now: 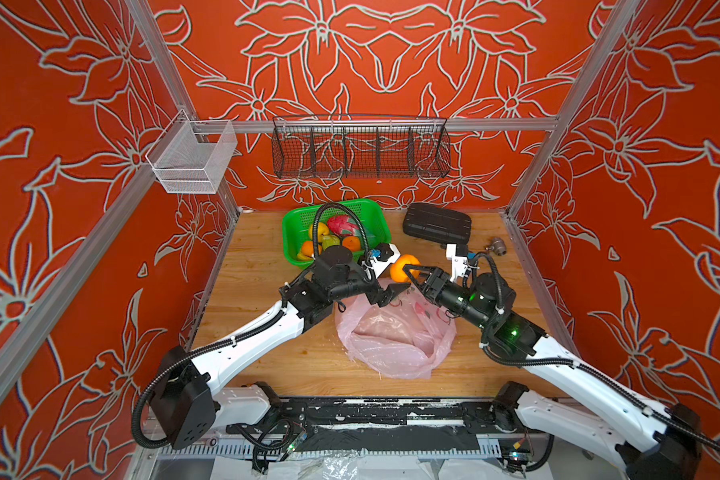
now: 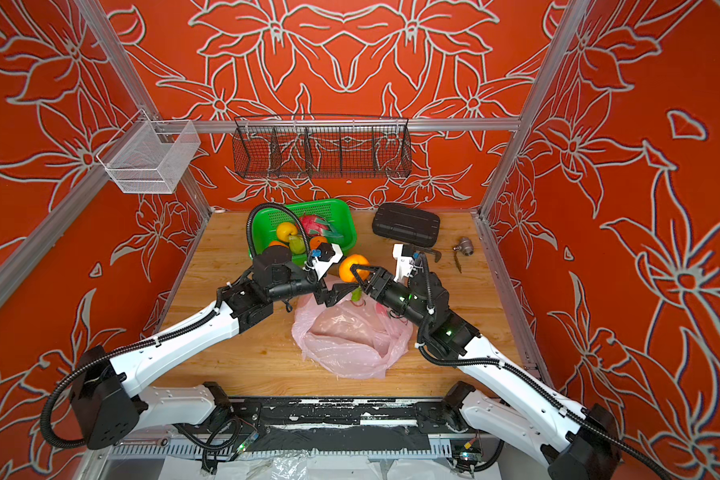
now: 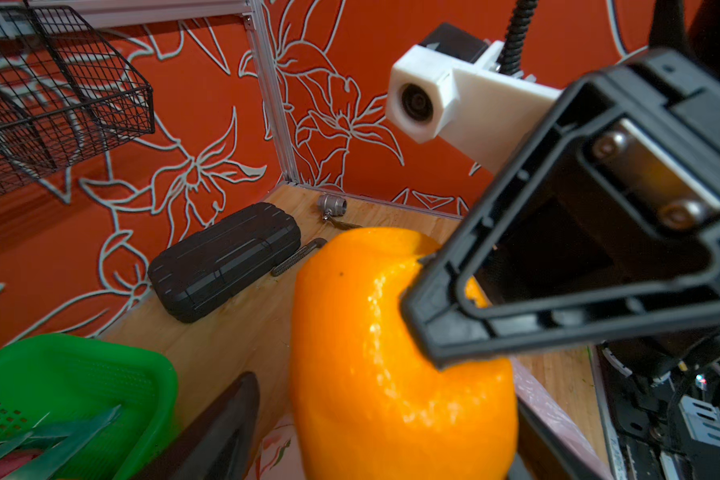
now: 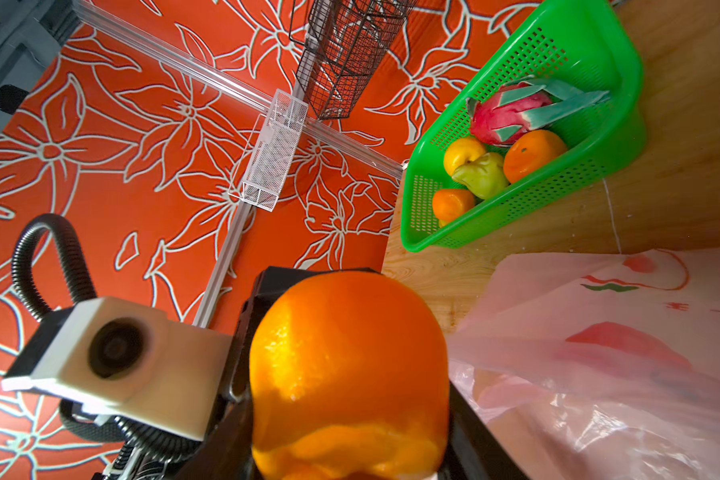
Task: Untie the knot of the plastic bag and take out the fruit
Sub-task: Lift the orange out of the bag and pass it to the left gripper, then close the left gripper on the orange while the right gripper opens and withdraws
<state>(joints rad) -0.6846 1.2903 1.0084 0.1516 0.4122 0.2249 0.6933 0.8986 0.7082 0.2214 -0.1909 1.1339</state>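
locate green basket (image 1: pixel 288 237) at back of counter (image 1: pixel 258 266), left of centre. count five fruits inside: dragon fruit (image 4: pixel 504 116), yellow round fruit (image 4: pixel 462 156), green pear (image 4: pixel 483 174), large orange (image 4: pixel 535 153), small orange (image 4: pixel 452 203). find pink bag (image 1: pixel 395 345) near front centre of counter, lying slack and crumpled with mouth wide open; contents not readable in any view. note black wire basket (image 1: pixel 362 149) and white mesh basket (image 1: pixel 192 158) hung on back and left rails above counter, respectively.

right hand (image 1: pixel 407 274): clamped on a sixth fruit, the held orange (image 1: pixel 404 264), at bag's far edge, between bag and green basket. left hand (image 1: pixel 391 296): jaws spread, gripping nothing, just beside held orange and over bag's far edge.

compare views. both top views: whole of both arms and open bag mouth, but basket contents partly behind left arm's cable. right wrist view: basket contents unobstructed, red and green print on bag, left wrist camera (image 4: pixel 117 349) close beside held orange. left wrist view: one of the right hand's black fingers (image 3: pixel 445 332) pressed against held orange; black case (image 3: pixel 225 262) and metal fitting (image 3: pixel 332 205) on counter beyond; only a corner of green basket, with dragon fruit's green tips at frame edge.
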